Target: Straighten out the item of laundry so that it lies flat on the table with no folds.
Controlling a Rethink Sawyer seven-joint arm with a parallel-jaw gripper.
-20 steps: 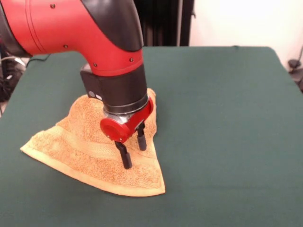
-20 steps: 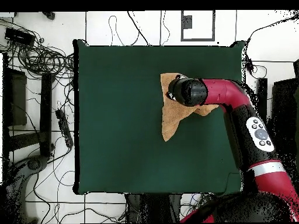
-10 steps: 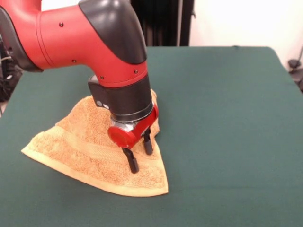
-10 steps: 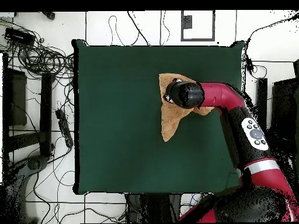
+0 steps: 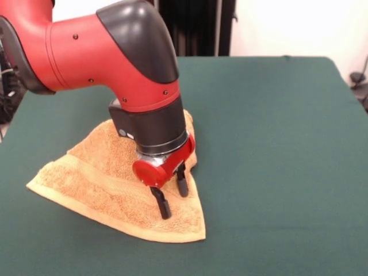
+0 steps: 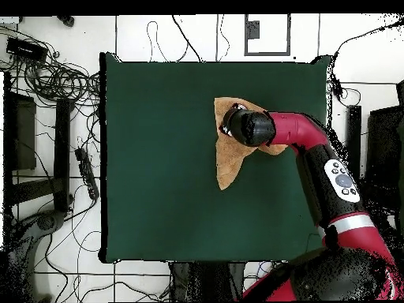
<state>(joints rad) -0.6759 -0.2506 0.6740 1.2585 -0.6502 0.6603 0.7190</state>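
Claw (image 5: 173,199) is hanging open, jaws spread, gripping nothing, tips touching or just above the towel (image 5: 98,172) near its front corner. Towel is lying folded into a rough triangle on the green worktop (image 5: 276,144), toward one side, under the arm (image 5: 109,52). Step looks like picking a grasp point on the top layer. Next move calls for pinching that layer only, then drawing it outward to unfold.

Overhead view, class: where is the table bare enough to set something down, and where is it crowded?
Bare: the whole table left of the towel, plus the strip between the towel and the top edge. Crowded: the right side, where the arm crosses in and the open gripper presses on the towel.
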